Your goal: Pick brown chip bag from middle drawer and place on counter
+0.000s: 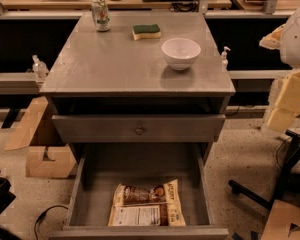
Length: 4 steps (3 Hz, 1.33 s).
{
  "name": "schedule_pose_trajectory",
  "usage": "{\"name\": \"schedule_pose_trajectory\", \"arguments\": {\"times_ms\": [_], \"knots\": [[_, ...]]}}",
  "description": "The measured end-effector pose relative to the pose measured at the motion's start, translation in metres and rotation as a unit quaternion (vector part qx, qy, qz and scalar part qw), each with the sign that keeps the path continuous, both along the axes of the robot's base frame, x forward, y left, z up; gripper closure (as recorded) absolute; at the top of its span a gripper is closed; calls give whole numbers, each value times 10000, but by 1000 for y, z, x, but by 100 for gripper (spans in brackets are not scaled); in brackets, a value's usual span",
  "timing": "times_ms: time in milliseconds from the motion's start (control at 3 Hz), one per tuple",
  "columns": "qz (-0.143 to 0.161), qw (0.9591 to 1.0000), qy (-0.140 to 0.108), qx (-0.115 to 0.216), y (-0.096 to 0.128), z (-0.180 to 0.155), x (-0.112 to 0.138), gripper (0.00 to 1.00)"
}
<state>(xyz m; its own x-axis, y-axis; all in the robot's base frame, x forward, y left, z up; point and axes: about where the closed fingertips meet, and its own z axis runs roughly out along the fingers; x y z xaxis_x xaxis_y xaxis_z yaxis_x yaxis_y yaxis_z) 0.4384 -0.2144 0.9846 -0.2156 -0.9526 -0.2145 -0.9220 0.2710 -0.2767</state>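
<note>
The brown chip bag (146,210) lies flat on the floor of the open middle drawer (92,184), near its front lip, label side up. The gray counter (115,66) forms the cabinet's top. My arm comes in at the right edge as a white housing with pale cream blocks below it. The gripper (289,100) is there, higher than the cabinet's upper drawer, well to the right of the cabinet and far above and right of the bag. It holds nothing that I can see.
On the counter stand a white bowl (180,53), a green-and-yellow sponge (146,31) and a can (100,14). The closed upper drawer front with its knob (139,130) overhangs the back of the open drawer. Cardboard boxes (47,159) sit left; a black chair base (270,194) stands right.
</note>
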Motion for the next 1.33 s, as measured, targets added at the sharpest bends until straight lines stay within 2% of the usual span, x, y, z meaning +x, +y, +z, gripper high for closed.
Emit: {"name": "schedule_pose_trajectory", "arguments": {"times_ms": [333, 667, 1000, 1333], "knots": [[0, 10000, 0, 0, 0, 0, 0, 0], [10, 9999, -115, 38, 4, 0, 2, 0], [192, 9993, -80, 317, 23, -37, 16, 0], [387, 9972, -115, 629, 46, -96, 30, 0]]}}
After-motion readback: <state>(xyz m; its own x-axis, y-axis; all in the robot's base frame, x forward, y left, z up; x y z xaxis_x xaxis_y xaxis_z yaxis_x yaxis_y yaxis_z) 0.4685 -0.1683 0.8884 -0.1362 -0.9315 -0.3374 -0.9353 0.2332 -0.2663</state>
